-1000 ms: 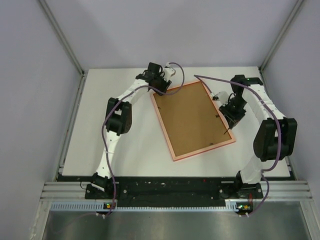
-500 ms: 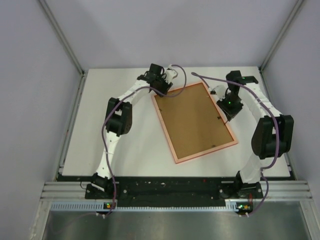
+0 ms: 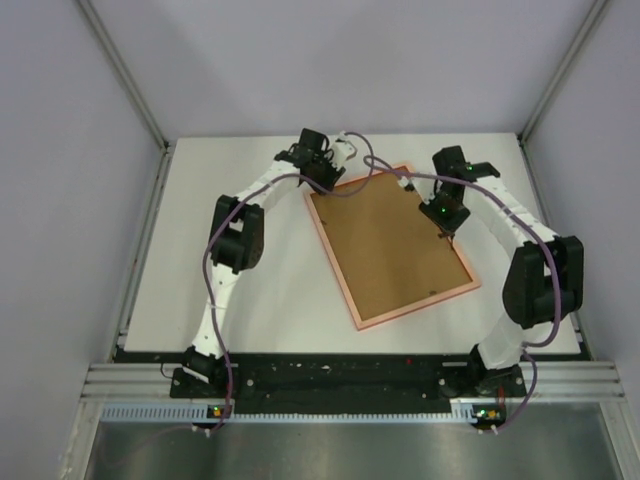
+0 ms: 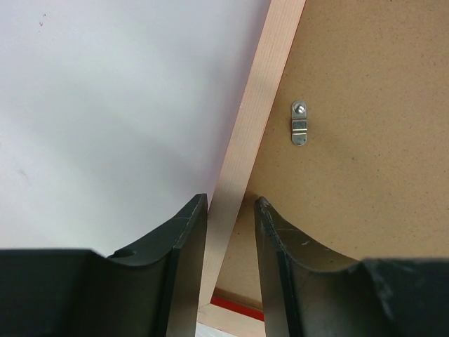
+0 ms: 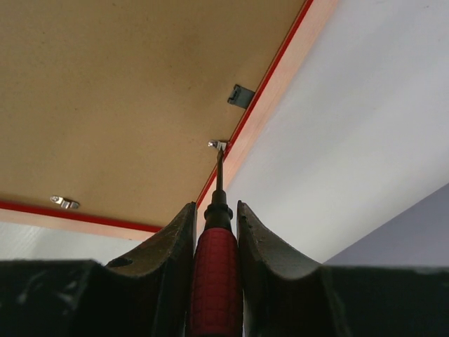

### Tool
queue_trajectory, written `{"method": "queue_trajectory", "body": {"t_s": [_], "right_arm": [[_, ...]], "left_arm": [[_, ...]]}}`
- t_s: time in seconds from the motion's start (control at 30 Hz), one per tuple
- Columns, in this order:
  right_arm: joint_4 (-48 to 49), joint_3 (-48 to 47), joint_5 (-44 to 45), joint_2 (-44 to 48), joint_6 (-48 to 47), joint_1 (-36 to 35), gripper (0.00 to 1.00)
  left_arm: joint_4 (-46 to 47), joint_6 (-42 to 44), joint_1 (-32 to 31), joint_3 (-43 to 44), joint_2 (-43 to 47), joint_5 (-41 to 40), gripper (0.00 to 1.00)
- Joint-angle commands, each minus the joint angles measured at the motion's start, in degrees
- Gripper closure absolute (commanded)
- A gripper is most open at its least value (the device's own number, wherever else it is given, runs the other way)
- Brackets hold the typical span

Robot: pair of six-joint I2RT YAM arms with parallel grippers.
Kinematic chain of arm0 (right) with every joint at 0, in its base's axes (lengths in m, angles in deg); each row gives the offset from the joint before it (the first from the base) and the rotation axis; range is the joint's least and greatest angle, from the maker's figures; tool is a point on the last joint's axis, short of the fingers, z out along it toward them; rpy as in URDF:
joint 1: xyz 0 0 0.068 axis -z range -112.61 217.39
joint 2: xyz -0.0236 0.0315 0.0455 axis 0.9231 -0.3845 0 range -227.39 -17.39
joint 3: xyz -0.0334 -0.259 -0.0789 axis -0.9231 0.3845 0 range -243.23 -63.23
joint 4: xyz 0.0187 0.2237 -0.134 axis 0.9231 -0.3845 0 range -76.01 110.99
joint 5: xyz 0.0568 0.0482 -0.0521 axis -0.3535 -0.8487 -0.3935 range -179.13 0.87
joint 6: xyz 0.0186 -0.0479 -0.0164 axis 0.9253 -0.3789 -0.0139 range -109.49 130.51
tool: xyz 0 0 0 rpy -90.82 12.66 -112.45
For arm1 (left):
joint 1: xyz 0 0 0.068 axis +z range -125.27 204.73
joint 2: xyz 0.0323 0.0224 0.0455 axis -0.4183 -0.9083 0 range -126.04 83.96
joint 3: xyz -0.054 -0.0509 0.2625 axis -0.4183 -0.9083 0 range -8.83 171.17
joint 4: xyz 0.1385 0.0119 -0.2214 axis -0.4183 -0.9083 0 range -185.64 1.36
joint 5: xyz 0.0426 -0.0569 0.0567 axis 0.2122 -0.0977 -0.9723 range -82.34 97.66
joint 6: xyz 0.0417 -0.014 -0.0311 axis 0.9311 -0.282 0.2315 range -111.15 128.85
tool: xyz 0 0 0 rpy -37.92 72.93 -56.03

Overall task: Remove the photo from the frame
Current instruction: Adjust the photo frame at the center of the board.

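Right gripper moved farther up thin red rectangular frame, right rim — clamping red-handled screwdriver, tip at small metal tab | left gripper straddles far rim | frame face-down on white table (photo hidden) — likely light, rigid; hold by rim.

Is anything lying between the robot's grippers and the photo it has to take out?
Yes. The frame lies face down, and its brown backing board covers the photo, hidden from view. Small metal clips hold the board in. The right gripper holds a screwdriver, its tip at one clip.
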Motion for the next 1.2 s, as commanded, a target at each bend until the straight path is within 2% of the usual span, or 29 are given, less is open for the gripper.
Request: {"method": "queue_trajectory", "body": {"t_s": [0.0, 0.23, 0.53, 0.7, 0.9, 0.97, 1.03, 1.17], "right_arm": [[9.62, 5.56, 1.14, 5.70, -1.40, -3.02, 1.00], [18.86, 19.45, 4.66, 16.69, -2.10, -3.64, 1.00], [16.14, 26.84, 6.07, 28.73, -0.26, -3.55, 1.00], [18.41, 28.95, 1.34, 35.41, 2.46, -1.80, 1.00], [23.43, 32.03, -7.10, 38.23, 5.36, 4.88, 1.00], [24.22, 32.38, -8.77, 38.32, 6.68, 5.15, 1.00], [24.58, 32.21, -10.88, 37.80, 7.82, 5.41, 1.00], [25.01, 31.94, -12.47, 37.88, 8.97, 6.47, 1.00]], "left_arm": [[-5.20, 0.81, -1.67, -2.54, 1.52, 3.71, 0.63], [-5.82, 0.02, -1.94, -2.99, 1.70, 2.75, 0.67], [-5.73, -3.23, -1.76, -2.72, 1.35, -1.12, 0.75], [-5.55, -4.37, -1.76, -2.55, 1.61, -0.77, 0.77], [-6.43, -6.75, -1.76, -2.55, 2.49, 1.33, 0.80], [-6.87, -7.62, -1.68, -2.63, 3.10, 2.57, 0.77], [-7.31, -8.33, -1.76, -2.63, 3.89, 3.97, 0.64], [-7.31, -9.38, -1.76, -2.90, 5.65, 5.56, 0.55]]}}
